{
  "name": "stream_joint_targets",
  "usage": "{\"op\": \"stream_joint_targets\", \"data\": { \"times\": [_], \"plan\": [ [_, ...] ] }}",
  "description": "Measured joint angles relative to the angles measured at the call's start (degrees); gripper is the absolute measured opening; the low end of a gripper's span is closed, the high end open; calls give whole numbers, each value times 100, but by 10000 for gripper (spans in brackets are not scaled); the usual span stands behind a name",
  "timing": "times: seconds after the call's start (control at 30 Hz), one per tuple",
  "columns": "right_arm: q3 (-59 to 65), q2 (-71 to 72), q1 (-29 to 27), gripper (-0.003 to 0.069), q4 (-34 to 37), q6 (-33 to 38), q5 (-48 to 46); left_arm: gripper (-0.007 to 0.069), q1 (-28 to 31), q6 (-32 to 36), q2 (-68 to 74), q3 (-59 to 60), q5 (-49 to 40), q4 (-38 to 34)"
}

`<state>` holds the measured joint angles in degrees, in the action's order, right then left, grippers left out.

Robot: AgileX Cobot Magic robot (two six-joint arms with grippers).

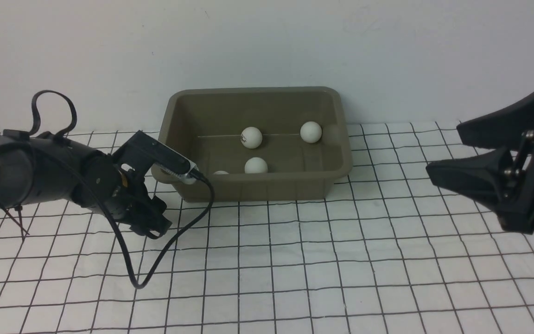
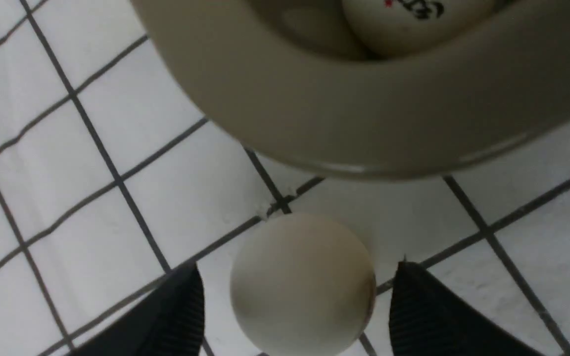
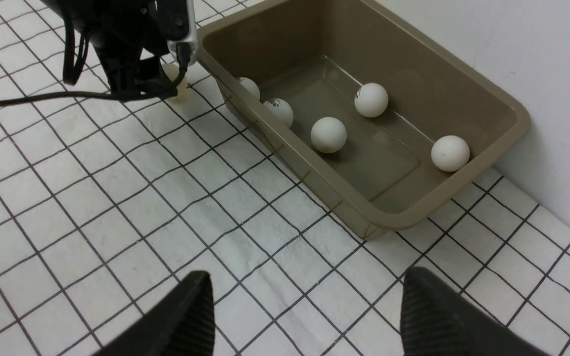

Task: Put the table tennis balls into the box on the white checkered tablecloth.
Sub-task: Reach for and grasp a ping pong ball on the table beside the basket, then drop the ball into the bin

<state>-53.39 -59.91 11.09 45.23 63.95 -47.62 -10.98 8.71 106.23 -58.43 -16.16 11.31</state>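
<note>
the ball (image 2: 302, 284), low in the frame, looks light and slippery. the left claw (image 2: 298, 269) is spread around it; pinch its middle softly. right claw (image 3: 307, 274) spread, empty.

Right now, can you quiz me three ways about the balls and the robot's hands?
1. Where is the ball outside the box? A: on the tablecloth between the fingers of the left gripper. B: on the box's rim. C: under the box.
2. How many balls lie in the box? A: two. B: five. C: eight.
3. The right gripper is: A: shut on a ball. B: gripping the box. C: open and empty.
Answers: 1 A, seen in the left wrist view. 2 B, right wrist view shows five. 3 C, nothing between its fingers.
</note>
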Motion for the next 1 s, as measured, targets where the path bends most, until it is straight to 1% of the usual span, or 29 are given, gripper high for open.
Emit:
{"op": "stream_joint_targets", "data": {
  "times": [0.13,0.17,0.23,0.33,0.5,0.67,0.73,0.77,0.83,0.97,1.0],
  "plan": [
    [0,0,0,461,16,15,0,439,0,0,162,0,6,0],
    [0,0,0,461,16,15,0,421,0,0,190,0,6,0],
    [0,0,0,461,16,17,0,346,0,0,196,0,6,0],
    [0,0,0,461,16,17,0,345,0,0,141,0,-68,0],
    [0,0,0,461,21,17,0,345,-79,0,-246,0,-595,-104],
    [0,0,0,461,21,17,0,345,-589,155,-1088,0,-1437,-679],
    [0,0,0,461,21,22,0,345,-897,307,-1464,0,-1824,-1032],
    [0,0,0,461,21,22,0,345,-1056,380,-1652,0,-1866,-1174],
    [0,0,0,461,21,22,0,345,-1240,519,-1887,0,-1610,-1261],
    [0,0,0,461,21,22,-12,345,-1280,796,-1938,0,45,-1270],
    [0,0,0,461,21,22,-17,345,-1256,822,-1874,0,342,-1270]
  ]
}}
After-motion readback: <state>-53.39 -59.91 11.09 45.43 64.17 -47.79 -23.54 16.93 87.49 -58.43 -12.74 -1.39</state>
